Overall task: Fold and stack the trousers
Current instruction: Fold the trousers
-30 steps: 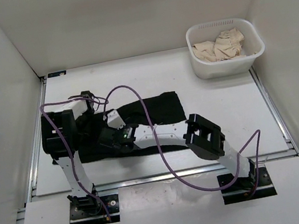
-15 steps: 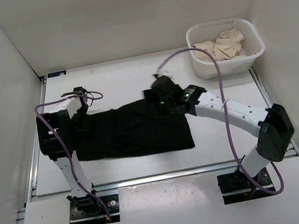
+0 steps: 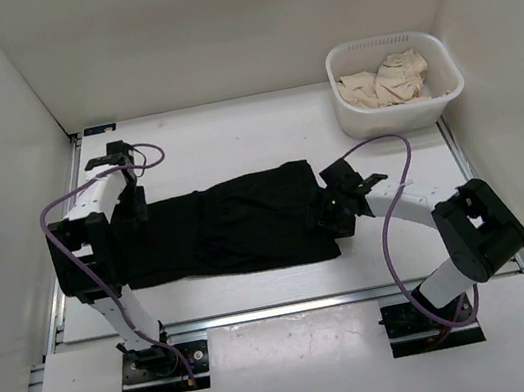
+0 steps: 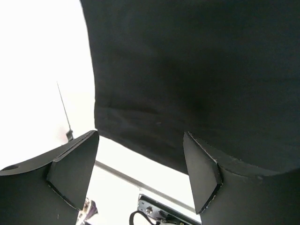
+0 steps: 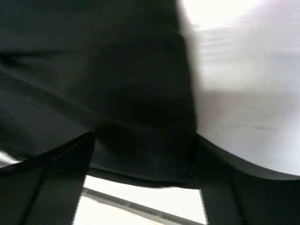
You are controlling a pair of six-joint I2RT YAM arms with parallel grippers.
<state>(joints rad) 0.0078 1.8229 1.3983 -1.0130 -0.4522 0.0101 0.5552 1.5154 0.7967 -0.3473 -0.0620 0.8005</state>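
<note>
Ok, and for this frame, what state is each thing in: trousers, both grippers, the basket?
trousers: folded into a long band, lying flat on the table, not gripped.
left gripper: open, at the trousers' left end.
right gripper: open, at the trousers' right end.
basket: upright at the far right corner, apart from the trousers.
beige cloth: crumpled inside the basket.

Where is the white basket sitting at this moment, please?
In the top view, the white basket sits at the far right corner of the table, well apart from the black trousers spread mid-table.
</note>
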